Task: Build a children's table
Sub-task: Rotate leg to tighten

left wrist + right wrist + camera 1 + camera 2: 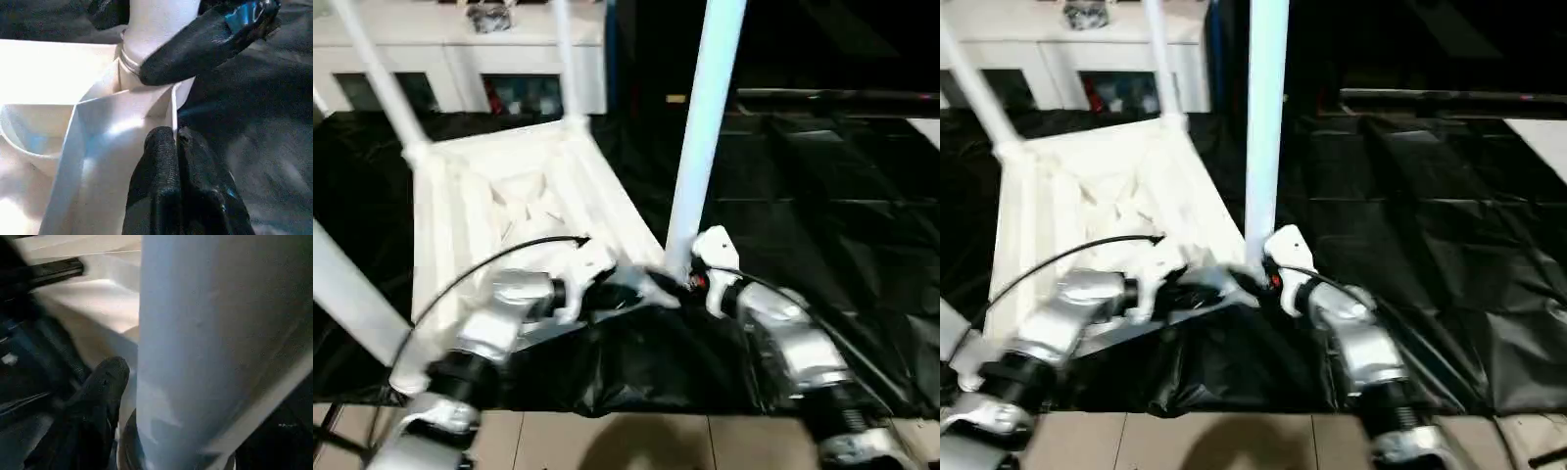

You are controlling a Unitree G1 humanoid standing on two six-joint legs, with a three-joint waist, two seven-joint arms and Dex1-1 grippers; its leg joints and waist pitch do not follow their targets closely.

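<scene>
Silver forearms are filling the bottom of the frame. Left hand (628,296) is clamping the corner wall of the upturned children's table (509,211), mid-left of frame, lying on black sheeting (822,225). Right hand (1268,276) is sitting at the base of the near upright leg (705,127) in its corner socket; can't tell its finger state. White cabinet (460,59) is standing upper left.
</scene>
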